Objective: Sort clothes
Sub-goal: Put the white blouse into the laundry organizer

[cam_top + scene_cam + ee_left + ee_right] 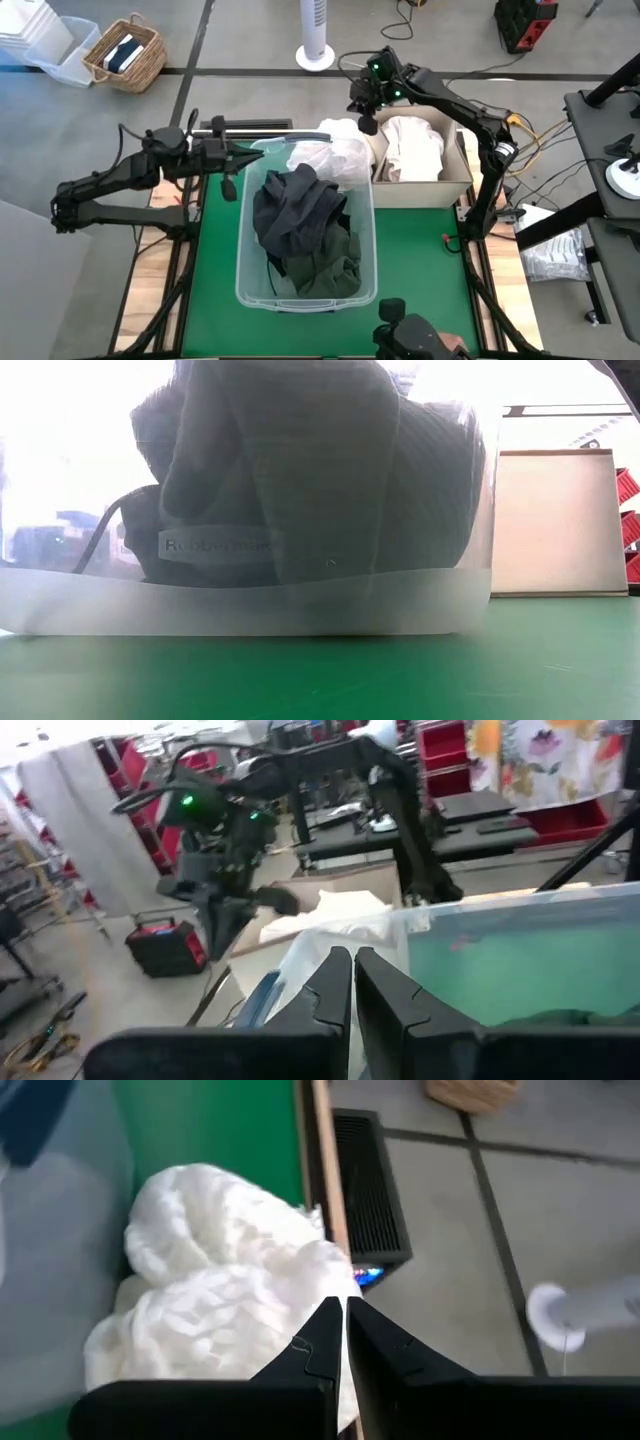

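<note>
A clear plastic tub (245,270) stands mid-table and holds dark grey and dark green clothes (300,230), also seen through its wall in the low view (300,470). A white knit garment (335,150) is heaped on the table behind the tub's far end, beside the beige cardboard box (455,185). The box holds a white cloth (410,145). My right gripper (366,122) hangs shut just above the white garment (220,1280). My left gripper (242,158) is shut, level, at the tub's far left corner, pointing across it toward the right arm (230,830). My left gripper touches nothing. My right gripper (340,1312) has its shut fingertips over the top of the white heap, slanting down from the table's far right. Whether they touch the cloth I cannot tell. Nothing shows pinched between them.
Green mat (420,260) lies bare to the right of the tub's near end. Beyond the table's far edge on the floor stand a fan base (315,55) and a wicker basket (125,55). Cables and a stand crowd the right side (560,210).
</note>
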